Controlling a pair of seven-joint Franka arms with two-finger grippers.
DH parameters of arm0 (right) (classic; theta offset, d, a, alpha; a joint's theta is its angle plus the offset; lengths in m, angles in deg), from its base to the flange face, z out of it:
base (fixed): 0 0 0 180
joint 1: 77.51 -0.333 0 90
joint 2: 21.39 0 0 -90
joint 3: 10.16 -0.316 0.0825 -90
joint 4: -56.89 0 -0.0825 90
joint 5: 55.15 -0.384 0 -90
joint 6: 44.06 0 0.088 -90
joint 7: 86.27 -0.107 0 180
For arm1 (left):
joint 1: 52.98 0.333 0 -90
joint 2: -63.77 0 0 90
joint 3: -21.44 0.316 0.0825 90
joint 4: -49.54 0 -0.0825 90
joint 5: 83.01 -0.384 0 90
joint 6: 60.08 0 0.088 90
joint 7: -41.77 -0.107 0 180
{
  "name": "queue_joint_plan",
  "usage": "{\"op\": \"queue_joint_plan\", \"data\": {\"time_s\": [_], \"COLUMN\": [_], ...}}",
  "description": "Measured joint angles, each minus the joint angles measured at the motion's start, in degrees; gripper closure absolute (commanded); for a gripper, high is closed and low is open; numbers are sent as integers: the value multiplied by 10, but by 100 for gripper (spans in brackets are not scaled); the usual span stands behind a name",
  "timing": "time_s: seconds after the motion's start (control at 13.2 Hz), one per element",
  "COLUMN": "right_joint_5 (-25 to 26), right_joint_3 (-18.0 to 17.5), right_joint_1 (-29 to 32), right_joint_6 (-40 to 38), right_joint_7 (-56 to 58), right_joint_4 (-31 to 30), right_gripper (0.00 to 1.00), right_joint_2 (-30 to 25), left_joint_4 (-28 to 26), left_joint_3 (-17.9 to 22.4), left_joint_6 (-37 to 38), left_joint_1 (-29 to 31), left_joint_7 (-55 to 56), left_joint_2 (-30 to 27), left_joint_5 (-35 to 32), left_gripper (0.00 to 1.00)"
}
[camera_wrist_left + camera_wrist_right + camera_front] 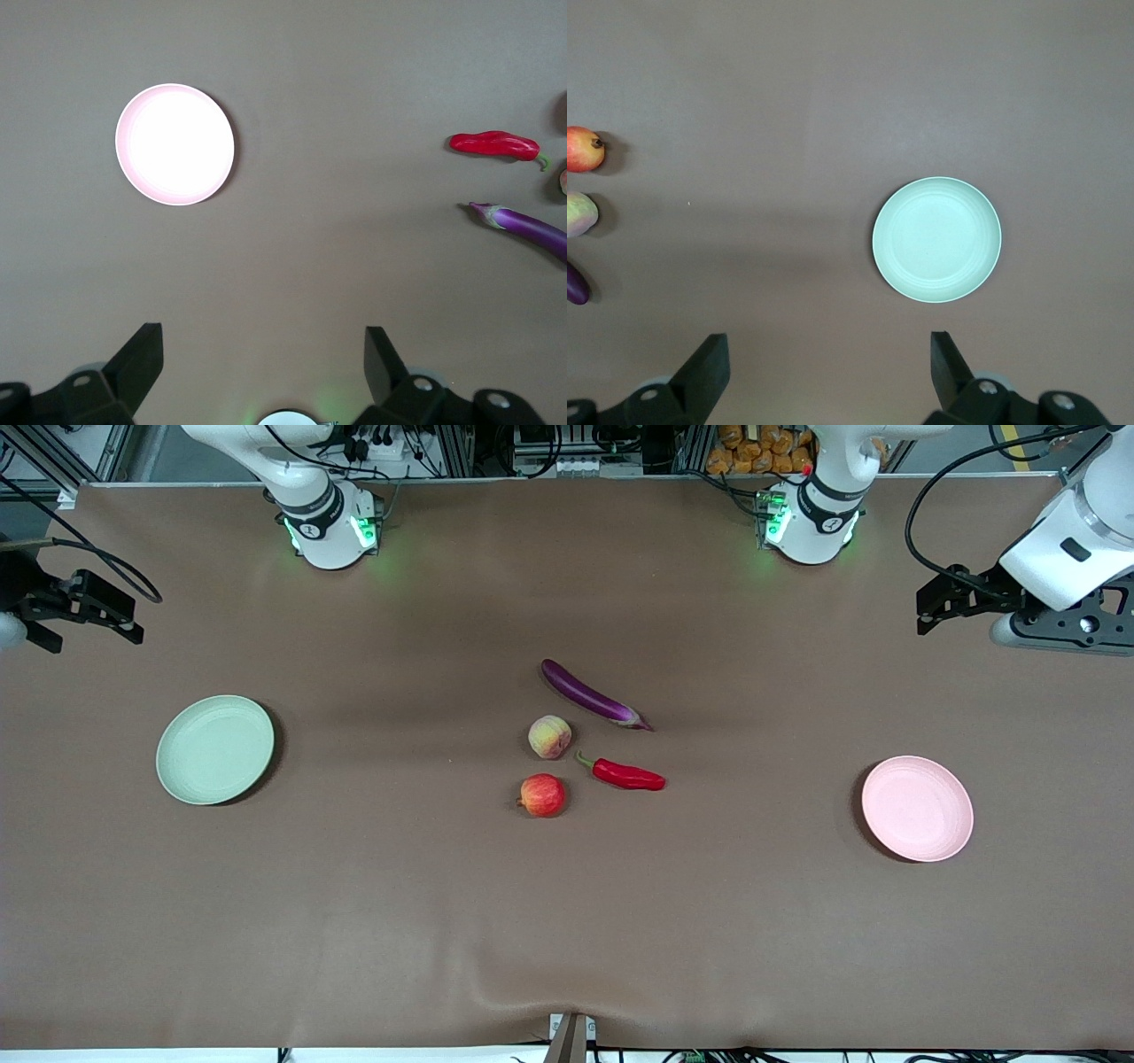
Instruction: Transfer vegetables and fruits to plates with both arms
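The purple eggplant (592, 695), pale peach (549, 737), red chili (627, 774) and red fruit (542, 794) lie close together mid-table. The green plate (215, 749) lies toward the right arm's end and the pink plate (917, 808) toward the left arm's end; both are empty. My right gripper (124, 615) is open and empty, up over the bare table beside the green plate (937, 239). My left gripper (926, 611) is open and empty, up over the bare table beside the pink plate (175, 144). The left wrist view shows the chili (493, 144) and eggplant (527, 227).
A brown cloth (567, 921) covers the table, with a wrinkle near its front edge (532, 983). The arm bases (328, 531) (811, 527) stand at the edge farthest from the front camera. Wide bare cloth lies between the produce and each plate.
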Motion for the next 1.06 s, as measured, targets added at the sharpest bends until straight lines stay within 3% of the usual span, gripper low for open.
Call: {"op": "queue_joint_plan", "data": {"time_s": [1.06], "right_joint_5": [-13], "right_joint_3": [2], "right_joint_1": [12], "right_joint_6": [-11], "right_joint_7": [0], "right_joint_4": [0], "right_gripper": [0], "right_joint_2": [0], "left_joint_4": [0], "left_joint_3": [0], "left_joint_6": [-7], "left_joint_1": [0], "left_joint_7": [0], "left_joint_2": [0], "left_joint_5": [0], "left_gripper": [0]}}
